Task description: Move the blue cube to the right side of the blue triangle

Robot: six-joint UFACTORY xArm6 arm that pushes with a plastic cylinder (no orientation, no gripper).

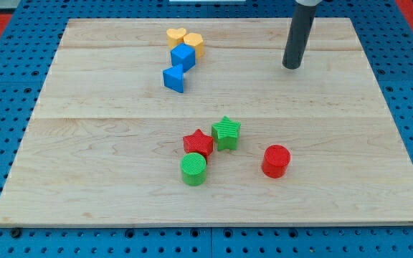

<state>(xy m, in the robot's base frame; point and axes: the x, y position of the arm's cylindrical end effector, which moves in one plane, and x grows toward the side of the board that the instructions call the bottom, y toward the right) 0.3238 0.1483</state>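
Blue cube (183, 56): upper middle of the wooden board (106, 165), left of centre; touches the blue triangle (173, 79) at its lower left.
Yellow heart (176, 36): just above the cube, toward the view's top.
Yellow block (195, 44), shape unclear, perhaps hexagonal: against the cube's upper right and beside the heart.
My tip (292, 67): end of a dark rod, a bare pusher with no pincer to spread or press together; on the board's upper right, well apart from the blue cube and every other block.
Lower group, near board centre: red star (198, 142) touching green star (226, 133) and green cylinder (193, 169).
Red cylinder (276, 160): alone, to the view's right of that group.
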